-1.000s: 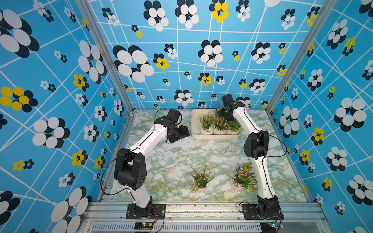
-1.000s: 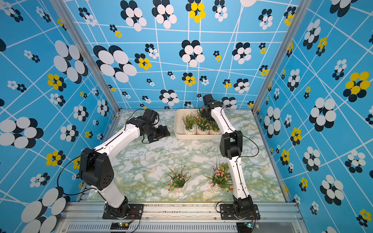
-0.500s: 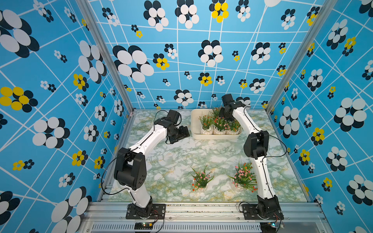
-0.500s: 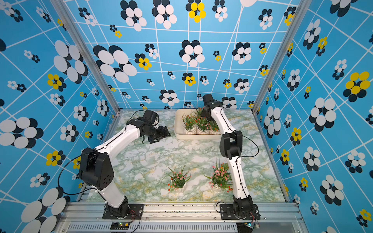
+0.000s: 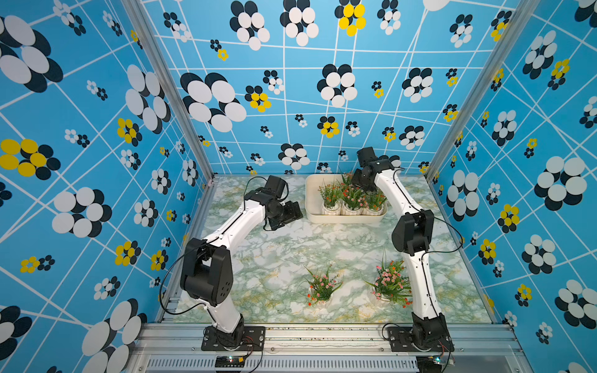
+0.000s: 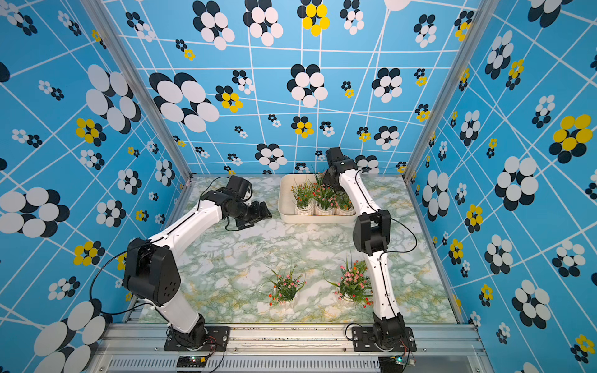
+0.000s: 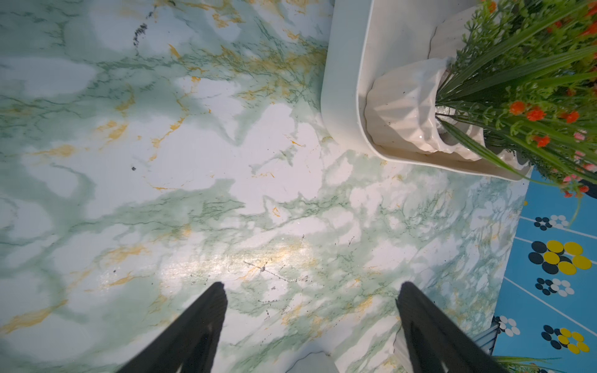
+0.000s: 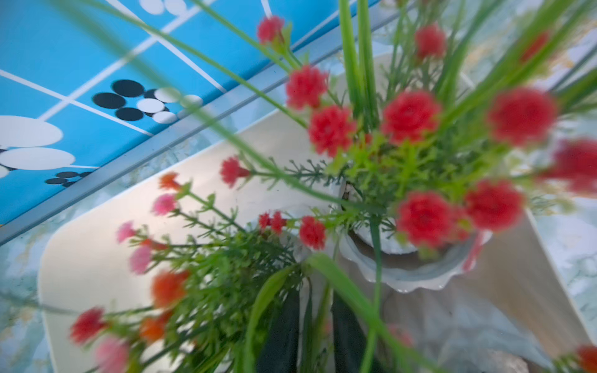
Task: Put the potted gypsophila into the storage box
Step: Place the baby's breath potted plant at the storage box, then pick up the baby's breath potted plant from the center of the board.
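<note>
R gripper [image 8: 315, 323]: the two dark fingers [image 8: 281, 339] are seen a narrow gap apart, w/ green blades running up between them. Whether anything is pinched cannot be told. The gripper is set low in the foliage over the storage box [image 8: 97, 258], just above a red-flowered pot [image 8: 413, 274] that is stood inside the box towards its far side. A 2nd tuft [image 8: 168, 284] w/ pink and orange blossoms is crowded in beside that pot.

L gripper [image 7: 312, 285]: its fingers are spread wide, w/ nothing between them and nothing touched. It is held over the bare marbled table [image 7: 193, 161], just beside the box's left end and apart from the rim.

Potted gypsophila [image 5: 351, 200], counted in both top views:
- 3 pots are lined up side by side along the box's near wall.
- At least 1 more is stood behind them, mostly hidden by the R arm [image 5: 397, 197], so the back row cannot be counted exactly.
- 2 pots are out on the table towards the front edge — one abt mid-table [image 5: 321, 285], the other [image 5: 389, 284] just beside the R arm's lower link.

Every pot that can be made out is upright. 1 box is seen, placed at the far side of the table, right of centre.
</note>
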